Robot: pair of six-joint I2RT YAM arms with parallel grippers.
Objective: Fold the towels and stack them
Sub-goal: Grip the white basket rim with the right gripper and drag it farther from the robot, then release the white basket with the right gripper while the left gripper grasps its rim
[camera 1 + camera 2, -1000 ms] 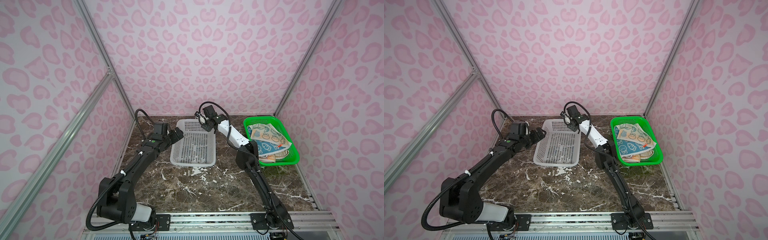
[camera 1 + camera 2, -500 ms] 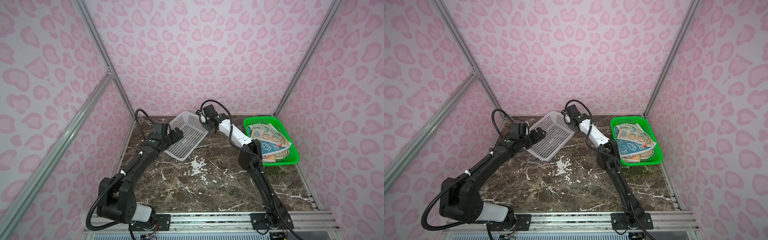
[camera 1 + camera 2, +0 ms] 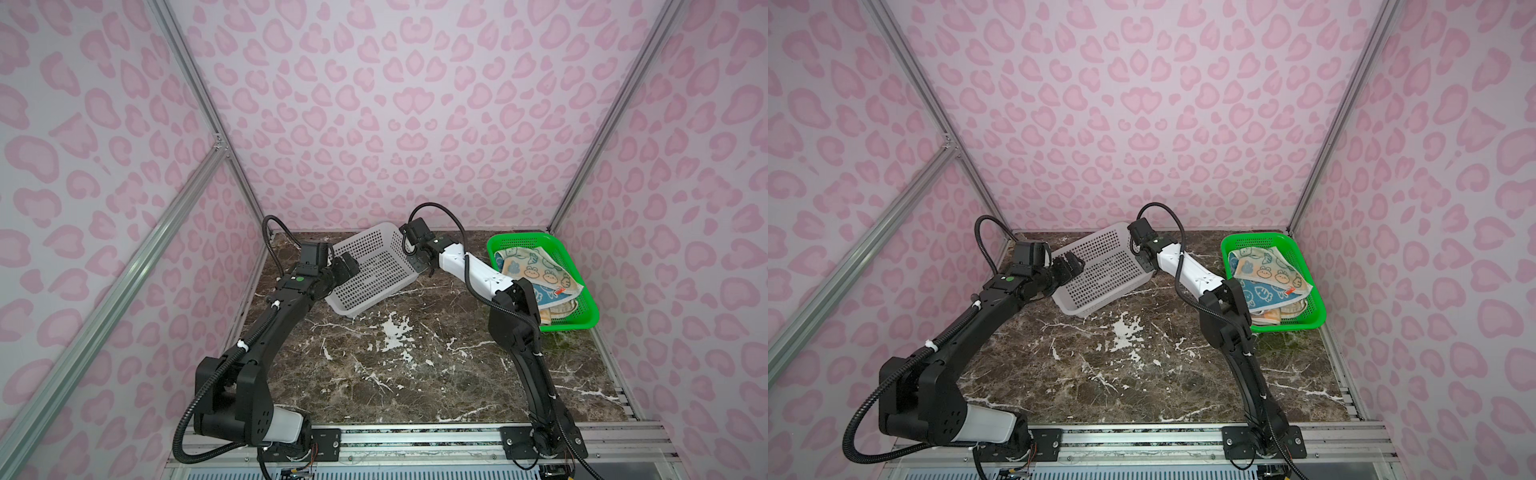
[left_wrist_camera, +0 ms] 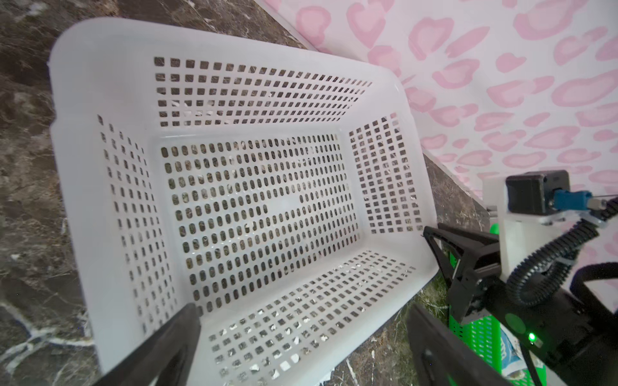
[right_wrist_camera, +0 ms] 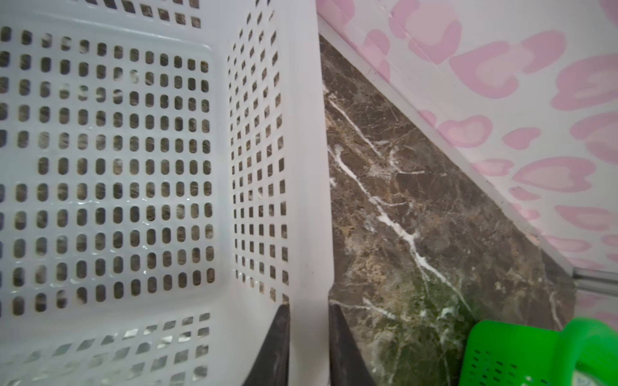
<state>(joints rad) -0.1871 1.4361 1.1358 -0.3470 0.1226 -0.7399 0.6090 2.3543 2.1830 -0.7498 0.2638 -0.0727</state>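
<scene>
Top views first: the towels (image 3: 536, 270) are all bunched in the green basket (image 3: 582, 322) at the back right corner of the counter (image 3: 415, 374), none folded yet. The right gripper (image 3: 417, 259) has the white basket (image 3: 374, 270) by its rim near the back edge, one end tipped up. The left gripper (image 3: 349, 266) hangs just beside the other end.

Left wrist view: jaws spread wide, holding nothing, with the white basket empty below.

Right wrist view: both fingers (image 5: 279, 344) are pinched on that rim.

So I'd say this is setup, parking the empty basket, not folding. Next it needs setting flat and letting go, then a reach over to the towels.

The surface is dark brown marble with white veins. Pink-spotted walls (image 3: 415, 124) and an aluminium frame (image 3: 199, 104) surround it.
</scene>
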